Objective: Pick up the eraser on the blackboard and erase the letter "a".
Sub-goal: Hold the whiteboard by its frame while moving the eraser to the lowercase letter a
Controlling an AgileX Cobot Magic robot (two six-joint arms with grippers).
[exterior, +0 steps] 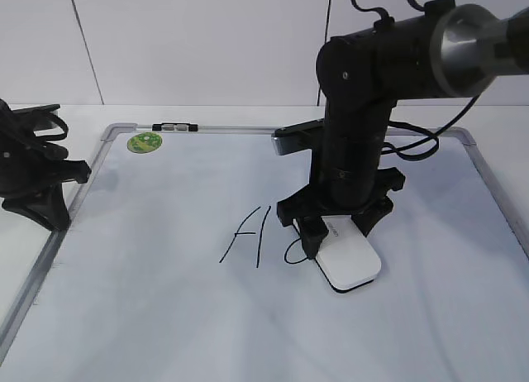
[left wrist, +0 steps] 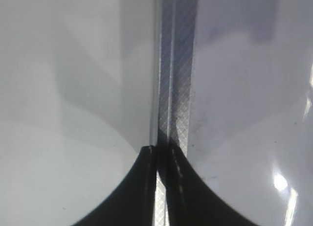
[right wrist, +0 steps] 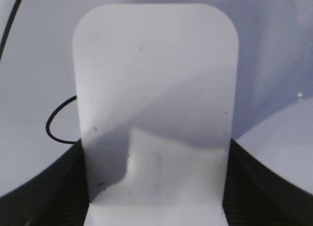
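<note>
right gripper point(exterior: 335, 227) has its jaws set wide, clamped on the eraser point(exterior: 351, 260), w/ the letter "a" point(exterior: 295, 253) just left (left gripper point(exterior: 50, 171) shut, empty, far off).

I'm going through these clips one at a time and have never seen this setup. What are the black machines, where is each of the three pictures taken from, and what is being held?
Two robot arms work over a whiteboard. The wide picture looks at it from the front. The other two come from cameras on the arms' wrists. The right gripper has its jaws on either side of the white eraser; its wrist camera looks down on it. Beside it are a capital "A" and a partly hidden small "a". The left gripper rests shut, empty, at the board's frame. A green sticker sits in a corner.
</note>
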